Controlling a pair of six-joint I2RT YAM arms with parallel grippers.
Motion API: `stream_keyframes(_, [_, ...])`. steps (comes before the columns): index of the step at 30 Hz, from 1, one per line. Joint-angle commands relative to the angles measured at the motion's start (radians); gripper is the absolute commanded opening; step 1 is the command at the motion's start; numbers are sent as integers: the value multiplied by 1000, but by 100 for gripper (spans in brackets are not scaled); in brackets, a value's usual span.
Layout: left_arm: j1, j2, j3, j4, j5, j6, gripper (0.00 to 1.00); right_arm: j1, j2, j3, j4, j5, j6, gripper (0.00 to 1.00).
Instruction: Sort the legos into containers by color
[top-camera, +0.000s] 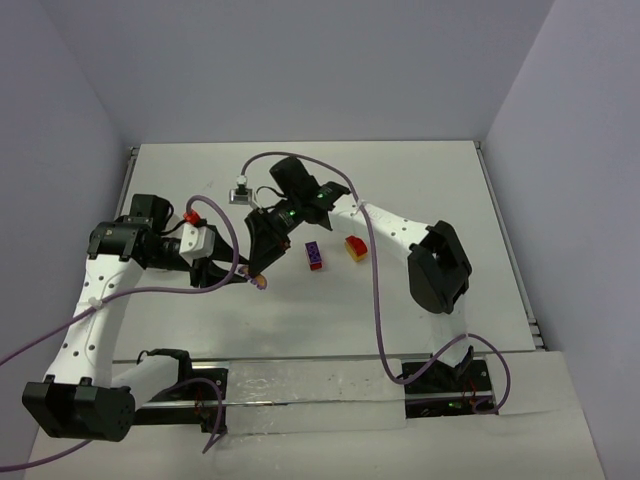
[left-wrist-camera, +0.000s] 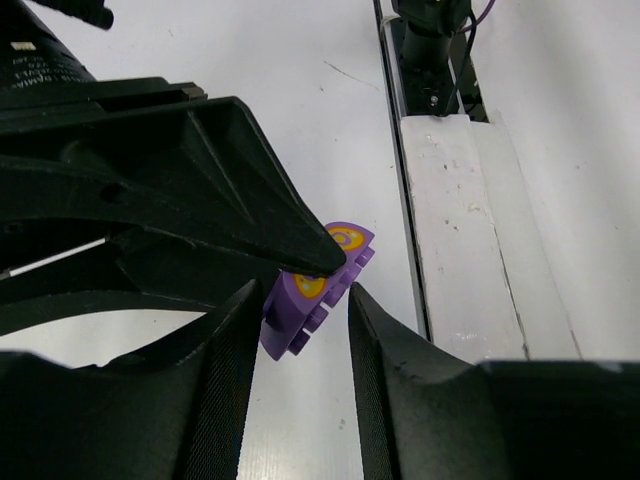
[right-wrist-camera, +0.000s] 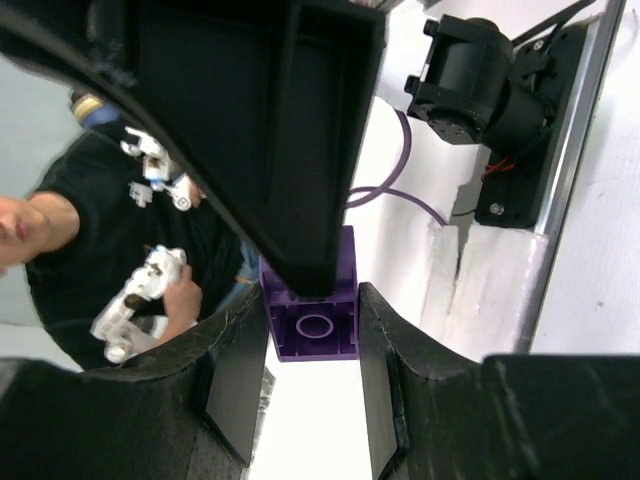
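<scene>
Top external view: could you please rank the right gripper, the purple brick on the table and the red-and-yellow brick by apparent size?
1. The right gripper.
2. The purple brick and the red-and-yellow brick look alike; not ranked.

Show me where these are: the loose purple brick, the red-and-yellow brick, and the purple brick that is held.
loose purple brick (top-camera: 314, 256), top view, its top face.
red-and-yellow brick (top-camera: 355, 247), top view, its middle.
held purple brick (right-wrist-camera: 312, 328), right wrist view, its hollow underside.

Left gripper (left-wrist-camera: 305, 300) tip-to-tip with right gripper (right-wrist-camera: 313, 300)
</scene>
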Motion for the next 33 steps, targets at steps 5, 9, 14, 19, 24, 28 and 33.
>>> stream_keyframes(5, [-30,-1,15,-32,27,0,46,6,-63,-153,620,-79,483,0])
stream_keyframes(9, [-35,-3,4,-32,3,7,33,9,-18,-262,1561,-78,1242,0])
stream_keyframes(14, [-37,-12,-15,-32,-8,10,45,11,116,-177,2076,-84,1740,0])
stream_keyframes(19, [-37,-18,-22,-32,-14,5,54,17,99,-184,2047,-88,1701,0])
stream_keyframes(24, [-37,-10,-22,-30,-1,1,35,19,90,-196,2046,-91,1694,0])
stream_keyframes(28, [-37,-7,-19,-30,12,-19,23,17,83,-202,2046,-94,1683,0])
stream_keyframes(33, [-37,-8,-15,-30,27,-54,0,17,86,-202,2044,-105,1685,27])
